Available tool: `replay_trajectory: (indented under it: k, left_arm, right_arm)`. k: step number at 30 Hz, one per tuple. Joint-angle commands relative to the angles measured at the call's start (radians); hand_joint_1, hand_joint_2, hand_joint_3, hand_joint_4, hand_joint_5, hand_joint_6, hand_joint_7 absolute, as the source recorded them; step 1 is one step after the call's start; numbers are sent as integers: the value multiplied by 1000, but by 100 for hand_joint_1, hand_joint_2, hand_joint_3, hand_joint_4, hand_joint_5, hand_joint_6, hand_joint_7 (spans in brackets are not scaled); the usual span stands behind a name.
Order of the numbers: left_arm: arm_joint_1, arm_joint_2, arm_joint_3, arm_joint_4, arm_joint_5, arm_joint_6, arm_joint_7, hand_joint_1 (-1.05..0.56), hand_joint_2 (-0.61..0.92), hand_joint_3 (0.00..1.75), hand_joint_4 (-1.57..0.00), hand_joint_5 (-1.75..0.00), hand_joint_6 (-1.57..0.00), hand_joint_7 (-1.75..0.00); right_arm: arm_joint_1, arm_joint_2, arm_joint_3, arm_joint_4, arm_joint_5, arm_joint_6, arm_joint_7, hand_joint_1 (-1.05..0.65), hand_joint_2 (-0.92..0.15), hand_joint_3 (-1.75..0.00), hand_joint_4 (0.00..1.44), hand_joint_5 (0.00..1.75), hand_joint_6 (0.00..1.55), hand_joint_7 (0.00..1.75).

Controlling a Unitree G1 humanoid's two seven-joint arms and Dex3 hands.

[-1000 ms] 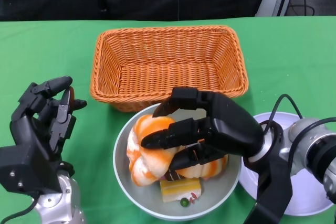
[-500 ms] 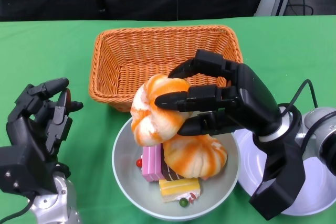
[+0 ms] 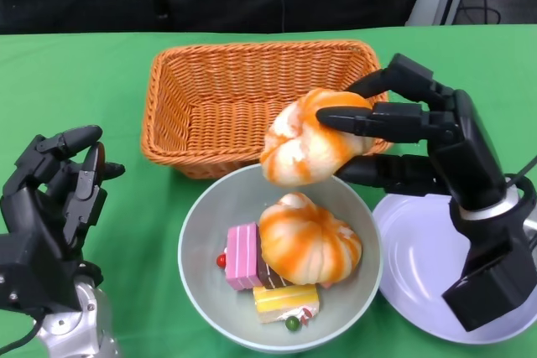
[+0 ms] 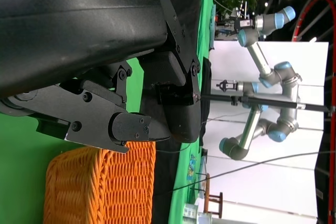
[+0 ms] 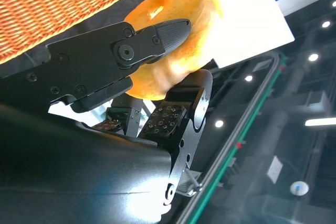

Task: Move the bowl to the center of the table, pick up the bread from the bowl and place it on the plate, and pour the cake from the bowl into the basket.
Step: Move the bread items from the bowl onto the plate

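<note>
Right hand (image 3: 419, 136) has lifted one orange-and-white swirled bread roll (image 3: 306, 147) out of the grey round bowl (image 3: 197, 270) and carried it up and right over the last second. It's now airborne mid-frame, over the bowl's upper rim and the near edge of the orange wicker basket (image 3: 176, 106), fingers clamped on it top and bottom. The right wrist view confirms the grip: roll squeezed between fingers (image 5: 157, 32).

Second swirled bread roll (image 3: 310, 249) remains in the bowl, alongside the pink cake slice (image 3: 241, 256) and yellow cake slice (image 3: 285, 301).

White round plate (image 3: 419, 266) sits lower right, just beside the bowl, nothing on it yet.

Left hand (image 3: 54, 199) at lower left, fingers curled closed, holding nothing.

My read: bread transfer is halfway; next is swing right, lower, release.
</note>
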Motion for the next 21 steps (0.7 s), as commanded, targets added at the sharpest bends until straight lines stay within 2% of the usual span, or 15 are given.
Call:
replay_trajectory:
  k: [1, 2, 7, 9, 12, 16, 21]
  left_arm:
    - [12, 25, 12, 0, -21, 7, -28, -17, 92, 27, -82, -124, -93, -76]
    - [12, 25, 13, 0, -21, 7, -30, -17, 92, 28, -82, -124, -93, -76]
    - [18, 27, 32, -11, -62, 26, -70, -16, 92, 26, -83, -125, -94, -75]
    - [18, 28, 35, -11, -66, 29, -76, -16, 92, 25, -83, -124, -95, -74]
    - [20, 39, 37, -8, -68, 29, -84, -17, 92, 25, -83, -124, -95, -73]
    - [21, 41, 43, -8, -81, 30, -105, -17, 92, 25, -84, -123, -96, -72]
    - [19, 47, 54, -2, -102, 27, -144, -17, 92, 23, -84, -121, -97, -70]
  right_arm:
    - [35, -4, -72, -26, 90, -32, 80, -19, -92, -12, 77, 120, 99, 51]
    - [40, 0, -86, -30, 102, -33, 107, -19, -92, -12, 77, 119, 93, 62]
    - [99, -3, -170, -55, 244, -71, 278, -22, -92, -12, 76, 123, 82, 86]
    - [115, 2, -198, -68, 280, -70, 341, -23, -92, -12, 75, 123, 81, 89]
    - [191, -8, -252, -101, 397, -68, 443, -26, -92, -12, 75, 120, 80, 89]
    - [239, 1, -292, -138, 518, -56, 590, -26, -92, -14, 74, 117, 79, 89]
    - [295, 13, -358, -174, 598, -40, 714, -25, -92, -13, 78, 119, 80, 91]
